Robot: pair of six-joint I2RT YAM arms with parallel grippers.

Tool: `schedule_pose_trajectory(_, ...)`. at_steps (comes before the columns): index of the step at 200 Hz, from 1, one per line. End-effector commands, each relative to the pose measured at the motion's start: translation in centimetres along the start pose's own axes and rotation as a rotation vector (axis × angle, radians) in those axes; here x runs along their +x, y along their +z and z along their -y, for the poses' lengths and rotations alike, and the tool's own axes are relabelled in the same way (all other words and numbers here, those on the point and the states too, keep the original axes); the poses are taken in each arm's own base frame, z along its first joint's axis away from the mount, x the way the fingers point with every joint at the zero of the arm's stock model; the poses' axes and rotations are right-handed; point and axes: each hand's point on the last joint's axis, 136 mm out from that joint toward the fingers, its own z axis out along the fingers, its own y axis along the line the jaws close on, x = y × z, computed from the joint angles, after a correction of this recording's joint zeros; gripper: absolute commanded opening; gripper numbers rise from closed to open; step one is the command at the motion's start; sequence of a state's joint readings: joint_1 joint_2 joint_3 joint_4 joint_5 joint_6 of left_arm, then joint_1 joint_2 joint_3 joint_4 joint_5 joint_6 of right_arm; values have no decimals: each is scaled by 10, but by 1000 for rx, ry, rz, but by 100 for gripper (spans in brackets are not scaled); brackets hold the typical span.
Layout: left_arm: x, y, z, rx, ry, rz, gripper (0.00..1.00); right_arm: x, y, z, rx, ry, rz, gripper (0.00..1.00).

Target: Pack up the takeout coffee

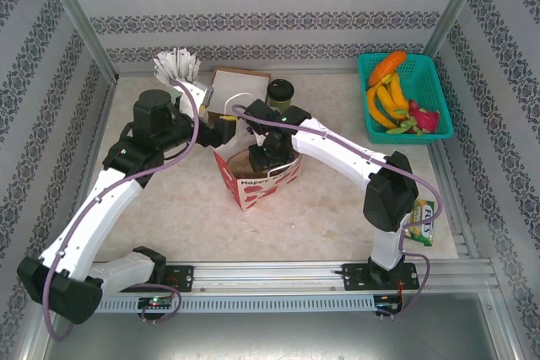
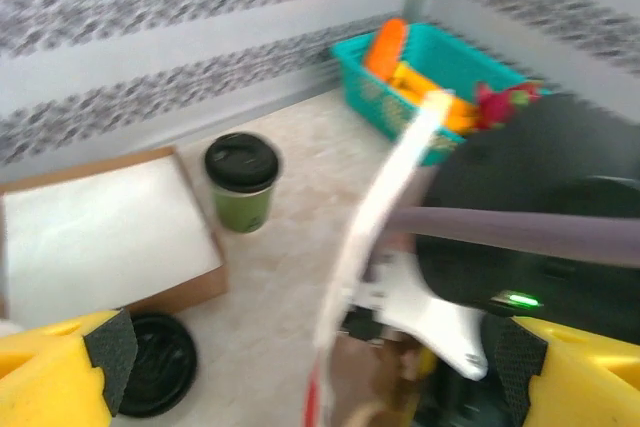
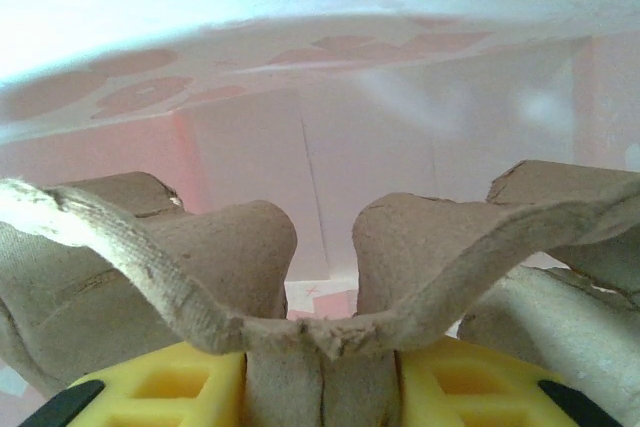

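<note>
Two black-lidded pale-green paper cups stood upright ahead of the spread, empty left fingers; the right fingers pinched a brown pulp tray.

Beige table; takeout coffee, teal basket, paper bag, flat box

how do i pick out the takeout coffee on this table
At the back of the table, find the flat cardboard box left of the teal fruit basket. The takeout coffee stands upright just right of that box. It is a small pale-green cup capped with a round black lid; the other black lid nearby caps a second cup.
</note>
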State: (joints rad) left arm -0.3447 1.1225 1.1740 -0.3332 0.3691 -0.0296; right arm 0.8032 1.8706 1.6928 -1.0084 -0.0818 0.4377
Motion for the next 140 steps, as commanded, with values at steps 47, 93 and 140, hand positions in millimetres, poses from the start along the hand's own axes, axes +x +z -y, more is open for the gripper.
schedule_pose_trajectory(47, -6, 28, -13, -17, -71, -63, 40, -3, -2, 3, 26, -40, 20, 36)
schedule_pose_trajectory(93, -13, 41, -21, -48, -172, -90, 0, 7, 11, 15, 93, -75, -27, 35)
schedule_pose_trajectory(140, -17, 41, -30, -99, -254, -92, 0, 35, 21, 24, 113, -75, -152, 35)
